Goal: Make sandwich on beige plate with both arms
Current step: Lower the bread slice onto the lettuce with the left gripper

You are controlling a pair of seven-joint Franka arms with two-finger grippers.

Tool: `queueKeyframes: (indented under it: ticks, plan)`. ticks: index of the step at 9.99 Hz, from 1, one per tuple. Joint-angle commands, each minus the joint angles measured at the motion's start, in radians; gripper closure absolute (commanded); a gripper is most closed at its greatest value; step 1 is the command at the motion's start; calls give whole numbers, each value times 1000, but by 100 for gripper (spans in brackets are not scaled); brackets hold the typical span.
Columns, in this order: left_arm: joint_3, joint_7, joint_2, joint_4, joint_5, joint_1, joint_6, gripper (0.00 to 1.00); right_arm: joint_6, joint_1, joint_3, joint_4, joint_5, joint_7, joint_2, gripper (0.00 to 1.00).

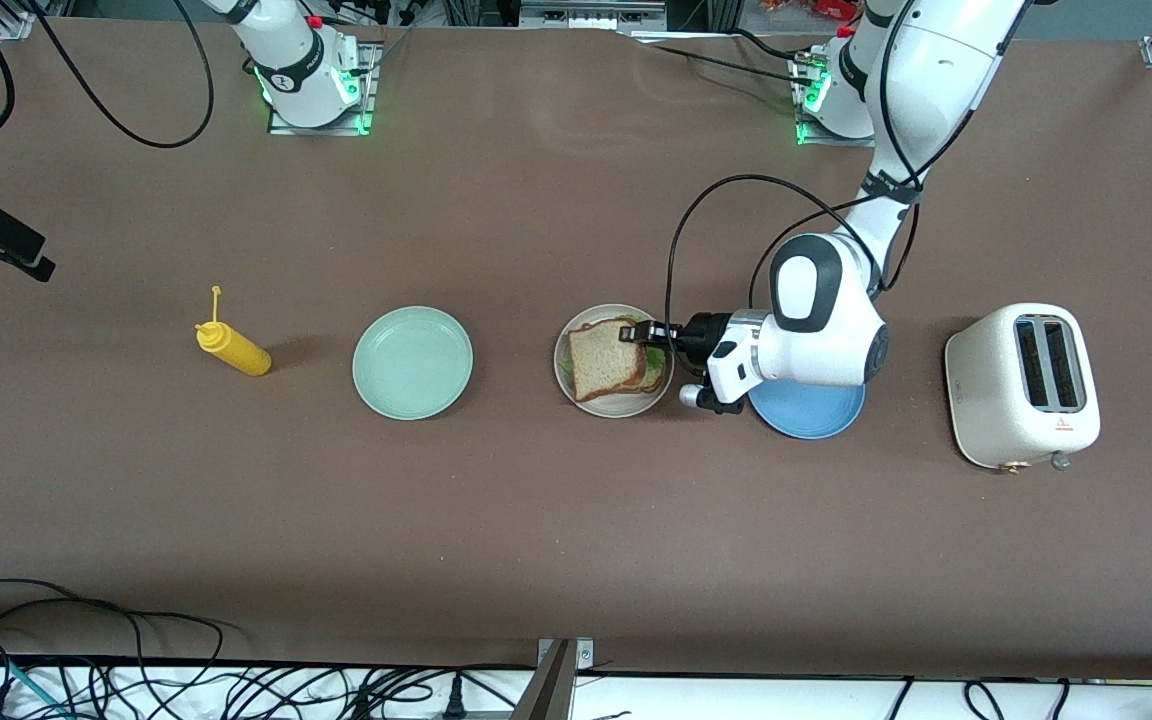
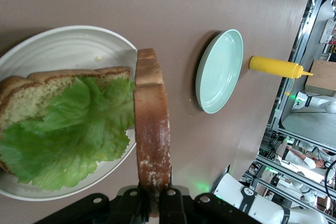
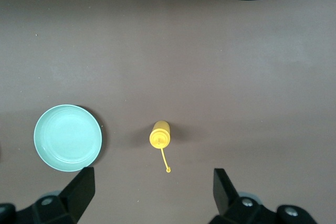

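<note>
The beige plate (image 1: 626,406) stands mid-table and carries a toast slice (image 2: 31,95) with a ruffled green lettuce leaf (image 2: 68,129) on it. My left gripper (image 1: 642,331) reaches in low from the blue plate's side and is shut on the edge of a second toast slice (image 1: 604,361), which lies over the lettuce. In the left wrist view that slice (image 2: 152,129) shows edge-on between the shut fingers of the left gripper (image 2: 155,203), over the beige plate's (image 2: 68,45) rim. My right gripper (image 3: 152,174) hangs open and empty high over the yellow bottle; it shows at the front view's left edge.
A mint green plate (image 1: 413,362) and a yellow squeeze bottle (image 1: 233,348) stand toward the right arm's end. A blue plate (image 1: 806,412) lies under the left wrist. A white toaster (image 1: 1024,385) stands toward the left arm's end. Cables run along the table's near edge.
</note>
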Motion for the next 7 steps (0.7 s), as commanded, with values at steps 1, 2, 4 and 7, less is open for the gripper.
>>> queueKeyframes:
  ticks: [1,2,4,7]
  plan:
    - [8,33,-2,-16,-33,-10,15,100,-20,-4,0,17,-4,-17,-1,0]
    - [8,36,9,-14,-28,-10,13,57,-20,-4,-1,17,-4,-17,-1,0]
    - [11,111,21,-16,-27,-1,13,1,-20,-4,-3,17,-4,-17,-1,0]
    - [18,96,7,-10,97,30,-2,0,-12,-4,-3,17,-4,-19,2,0]
